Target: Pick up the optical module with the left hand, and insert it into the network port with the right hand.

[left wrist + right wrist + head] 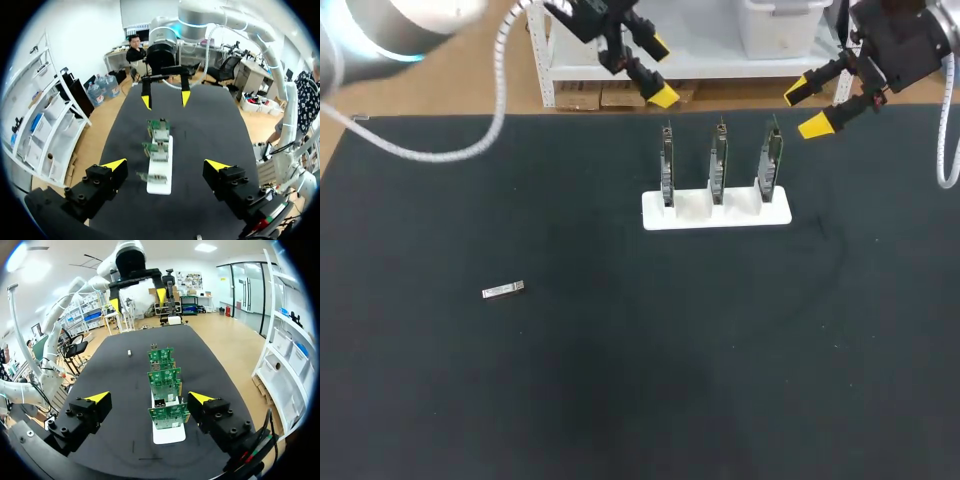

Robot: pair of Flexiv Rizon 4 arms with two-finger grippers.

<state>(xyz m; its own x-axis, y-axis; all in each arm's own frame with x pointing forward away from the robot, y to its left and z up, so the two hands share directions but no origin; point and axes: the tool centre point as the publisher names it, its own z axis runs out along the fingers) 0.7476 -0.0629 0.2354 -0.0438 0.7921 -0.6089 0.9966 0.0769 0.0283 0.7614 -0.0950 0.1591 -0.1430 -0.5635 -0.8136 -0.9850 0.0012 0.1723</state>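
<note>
Closest to the head camera, the left arm (390, 25) crosses the far left corner. Its left gripper (661, 70) hangs over the far edge of the black table (620, 400), fingers spread apart and empty. The right gripper (807, 108) hangs over the far right, also spread and empty. Between and just in front of them, a white stand (715, 212) holds three upright circuit boards (719, 160) in a row.

The optical module (503, 290), a small silver bar, lies flat on the table toward the near left, well apart from both grippers. Its long axis runs roughly side to side, slightly tilted. It lies nearer to the left gripper, down and to that gripper's left, so the pickup likely calls for a long reach toward the near side.

The right wrist view shows the module (129, 353) as a speck beyond the boards. It also shows what may be a network port (160, 402) on the nearest board. The left wrist view shows only the module's end, at the bottom edge.
</note>
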